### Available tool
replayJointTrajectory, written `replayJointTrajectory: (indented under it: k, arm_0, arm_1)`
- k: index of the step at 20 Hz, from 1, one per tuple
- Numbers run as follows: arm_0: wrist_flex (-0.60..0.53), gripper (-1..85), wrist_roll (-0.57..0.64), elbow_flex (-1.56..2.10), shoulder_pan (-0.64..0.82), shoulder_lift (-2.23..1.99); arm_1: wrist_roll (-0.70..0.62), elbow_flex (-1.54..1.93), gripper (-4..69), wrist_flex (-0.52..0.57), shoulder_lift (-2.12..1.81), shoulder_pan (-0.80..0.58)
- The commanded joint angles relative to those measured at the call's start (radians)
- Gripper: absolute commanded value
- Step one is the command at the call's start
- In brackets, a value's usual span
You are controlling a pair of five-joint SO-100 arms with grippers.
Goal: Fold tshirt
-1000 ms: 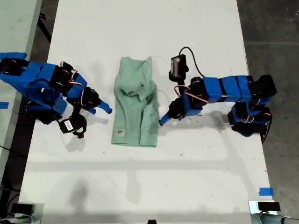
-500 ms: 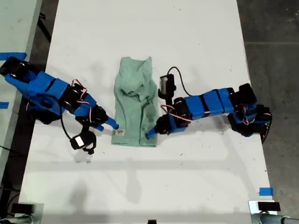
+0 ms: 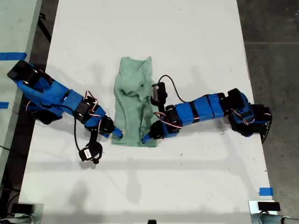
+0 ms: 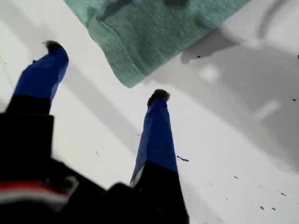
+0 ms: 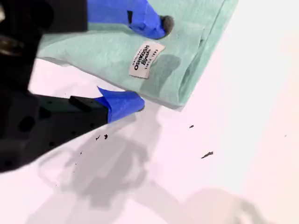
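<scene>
Our first arm point(image 3: 201, 108) reaches in from the exterior view's right, stretched long and low. Our first gripper point(image 3: 145, 138) points down with its jaws wide apart, and both blue fingers point(image 4: 156, 135) end in dark tips. Our second arm point(image 3: 56, 95) reaches in from the exterior view's left, also stretched out low. Our second gripper point(image 3: 119, 135) has its jaws apart too. The two grippers are near each other.

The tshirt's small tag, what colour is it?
White with dark lettering; the tag on the tshirt shows best in the second wrist view.
</scene>
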State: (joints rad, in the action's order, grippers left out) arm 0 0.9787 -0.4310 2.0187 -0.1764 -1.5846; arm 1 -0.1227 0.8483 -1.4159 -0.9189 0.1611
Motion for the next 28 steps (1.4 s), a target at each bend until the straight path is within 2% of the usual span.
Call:
replayJointTrajectory:
  k: [1, 11, 17, 19, 20, 21, 23, 24, 26, 28]
  arm_0:
    - [-0.018, 22.2, 0.014, -0.058, 0.015, 0.018]
    - [0.011, 22.2, 0.124, -0.152, 0.089, 0.175]
    - [0.041, 15.5, 0.212, -0.290, 0.055, 0.339]
    - [0.051, 13.1, 0.236, -0.321, 0.040, 0.377]
    - [0.052, 11.7, 0.256, -0.331, 0.032, 0.390]
    - [0.055, 8.9, 0.281, -0.336, 0.026, 0.397]
    - [0.066, 0.1, 0.344, -0.350, 0.018, 0.408]
    - [0.089, 0.1, 0.347, -0.367, 0.009, 0.408]
    - [0.193, 0.1, 0.328, -0.445, -0.005, 0.442]
    - [0.238, 0.1, 0.333, -0.520, -0.032, 0.459]
  arm_1:
    - [-0.017, -0.071, 35.9, 0.023, -0.011, -0.012]
    - [-0.087, -0.112, 34.0, 0.054, 0.110, -0.071]
    - [-0.103, -0.138, 27.2, 0.077, 0.178, -0.041]
    - [-0.100, -0.138, 24.1, 0.086, 0.187, -0.032]
    - [-0.097, -0.138, 19.6, 0.089, 0.189, -0.029]
    - [-0.083, -0.138, 11.0, 0.087, 0.190, -0.026]
    - [-0.077, -0.138, 2.3, 0.086, 0.192, -0.020]
    - [-0.077, -0.138, -0.8, 0.084, 0.192, -0.017]
    - [-0.086, -0.138, -1.3, 0.084, 0.186, -0.009]
    - [-0.092, -0.138, -1.3, 0.080, 0.161, 0.006]
